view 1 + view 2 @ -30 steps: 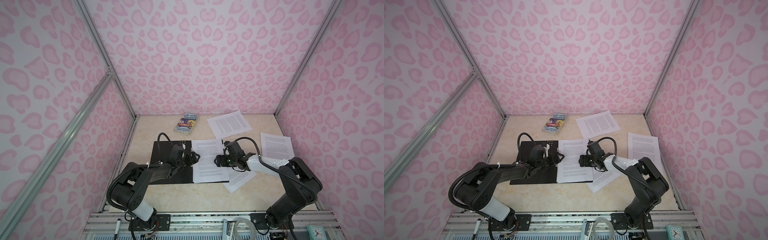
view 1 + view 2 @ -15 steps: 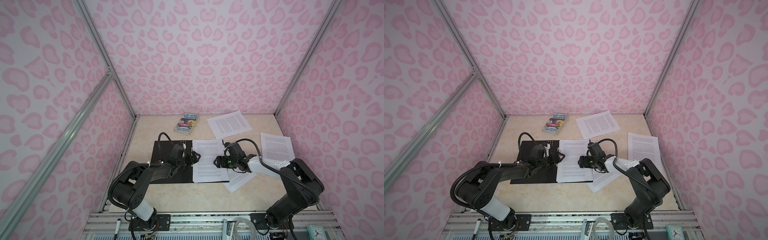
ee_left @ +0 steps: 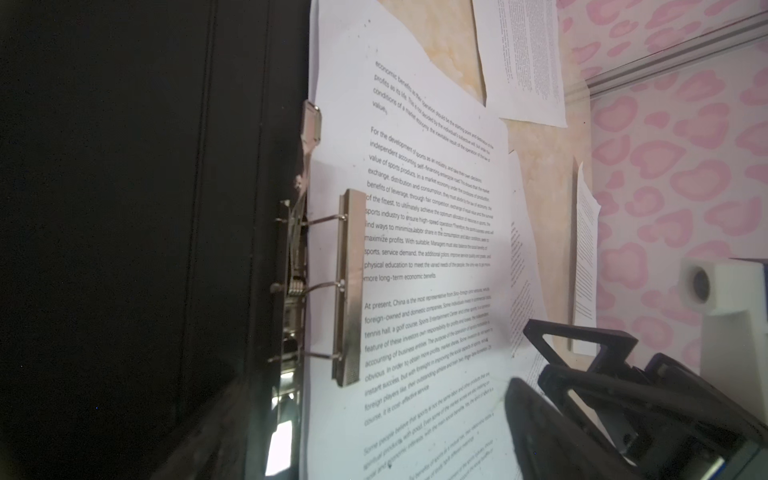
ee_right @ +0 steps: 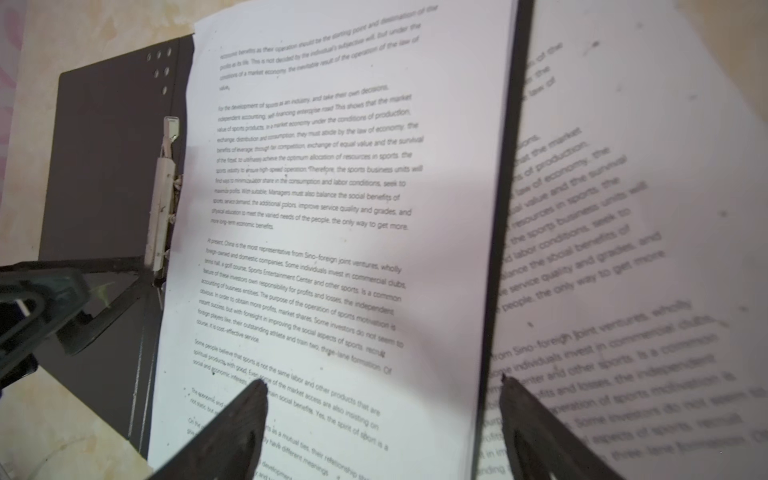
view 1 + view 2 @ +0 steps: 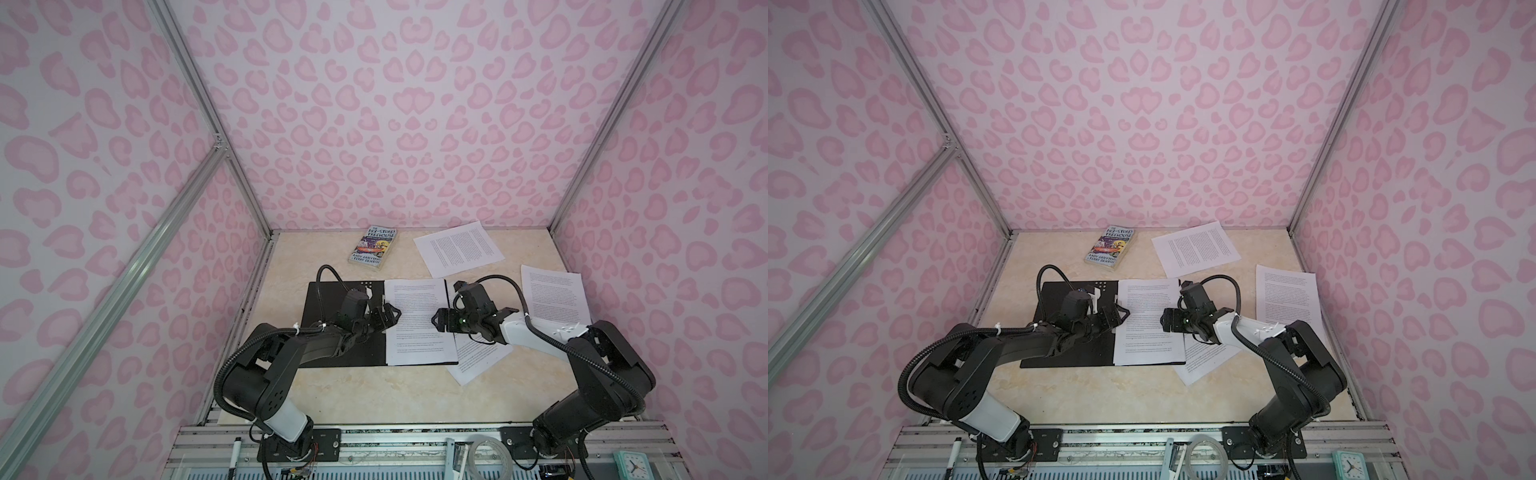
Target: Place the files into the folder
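A colourful paperback book (image 5: 372, 248) lies flat on the far part of the beige counter (image 5: 365, 395) — near the pink-spotted back wall (image 5: 395, 124). A small turquoise clock (image 5: 631, 466) is at the near right corner.

Both arms are stretching inward, low, facing each other; the left pincer (image 5: 392, 317) and right pincer (image 5: 437, 326) are gaping wide, gripping nothing.

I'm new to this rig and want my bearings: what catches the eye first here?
The pink-patterned walls stand out, all around the table. At the table's middle lies a black folder, open, with a printed sheet on its right half; the left gripper and right gripper hang open over it. More sheets lie loose to the right, a colourful book at the back.
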Controlling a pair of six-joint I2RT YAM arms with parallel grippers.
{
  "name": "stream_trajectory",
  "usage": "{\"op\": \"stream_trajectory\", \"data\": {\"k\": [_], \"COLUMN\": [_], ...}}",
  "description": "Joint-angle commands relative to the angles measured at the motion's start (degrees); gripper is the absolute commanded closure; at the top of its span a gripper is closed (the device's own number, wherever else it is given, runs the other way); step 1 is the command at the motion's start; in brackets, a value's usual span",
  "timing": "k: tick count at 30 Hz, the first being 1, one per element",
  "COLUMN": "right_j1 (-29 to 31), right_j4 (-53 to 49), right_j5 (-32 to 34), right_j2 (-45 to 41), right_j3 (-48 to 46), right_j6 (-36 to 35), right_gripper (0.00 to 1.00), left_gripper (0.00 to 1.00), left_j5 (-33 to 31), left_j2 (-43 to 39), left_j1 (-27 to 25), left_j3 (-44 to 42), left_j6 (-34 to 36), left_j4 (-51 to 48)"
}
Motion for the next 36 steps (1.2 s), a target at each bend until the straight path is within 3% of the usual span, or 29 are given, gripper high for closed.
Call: {"op": "stream_trajectory", "data": {"k": [1,7,18,20,21,25,30,33,36], "right_j1": [-1.82,-8.34,-17.13,-18.41,-18.89,-21.30,-22.25,-23.79,-27.07], "right_j4": [-0.53,1.73,0.65,0.41,-0.63,-4.98,-6.81,-9.95,-10.18], "right_j5": [0.97,0.70,6.76,5.64,5.28,5.98,5.48,6.21,1.02], "right_j2": [0.01,-3.36,-15.34,-17.78,-19.19,-26.05,-35.43,-40.13,-42.16], "right_j3": [-1.15,-6.15,-13.37,-14.41,-14.56,-16.73,-20.69,-22.03,-24.12], "right_j6": [-0.21,1.64,5.84,6.67,6.81,8.48,8.73,7.37,7.23], "right_gripper": [0.13,0.13,0.13,0.11,0.03,0.02,0.02,0.02,0.02], "left_gripper": [0.03,0.02,0.03,0.02,0.03,0.03,0.03,0.03,0.03], "left_j5": [-4.79,-4.92,-1.04,1.13,2.13,4.01,2.83,3.50,5.43], "left_j2": [-0.33,-0.36,-1.07,-2.27,-3.26,-10.82,-20.45,-23.19,-21.91], "left_j1": [1.51,4.78,7.14,6.88,6.71,6.34,4.03,-0.42,-6.25], "left_j3": [-0.92,-1.26,-0.42,0.25,0.42,0.40,0.92,2.12,4.31], "left_j6": [0.51,1.63,4.26,5.76,6.48,9.18,12.72,14.81,15.36], "left_j4": [-13.24,-14.17,-14.11,-14.19,-14.12,-14.43,-16.30,-16.82,-15.86]}}
